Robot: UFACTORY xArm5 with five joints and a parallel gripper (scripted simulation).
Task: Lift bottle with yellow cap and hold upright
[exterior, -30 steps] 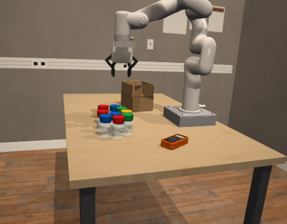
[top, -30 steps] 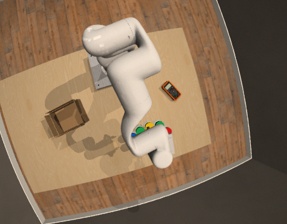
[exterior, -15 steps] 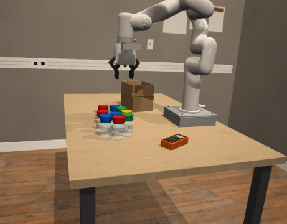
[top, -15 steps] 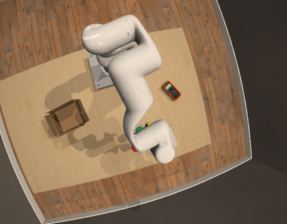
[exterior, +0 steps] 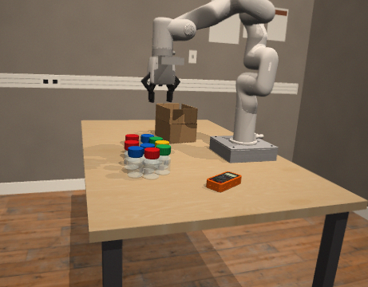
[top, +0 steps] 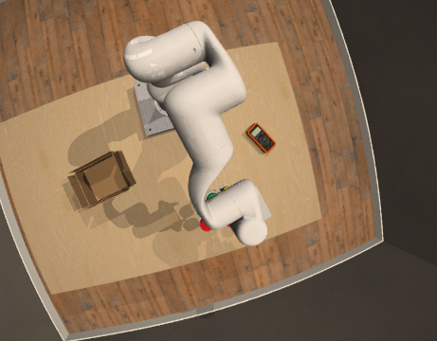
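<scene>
The bottle with the yellow cap point(exterior: 162, 143) stands upright in a tight cluster of several clear bottles with red, blue and green caps point(exterior: 147, 156) on the table's left part. My gripper point(exterior: 160, 96) hangs open and empty high above the cluster, well clear of the caps. In the overhead view the arm's wrist point(top: 234, 210) covers most of the cluster; only a green cap point(top: 211, 195), a sliver of the yellow cap point(top: 223, 188) and a red cap point(top: 206, 225) show at its edges.
An open cardboard box point(exterior: 176, 122) stands behind the cluster in the exterior view, well to its left seen from above point(top: 103, 178). An orange multimeter point(exterior: 223, 181) lies toward the table's front right. The arm's grey base point(exterior: 243, 148) stands at the back right.
</scene>
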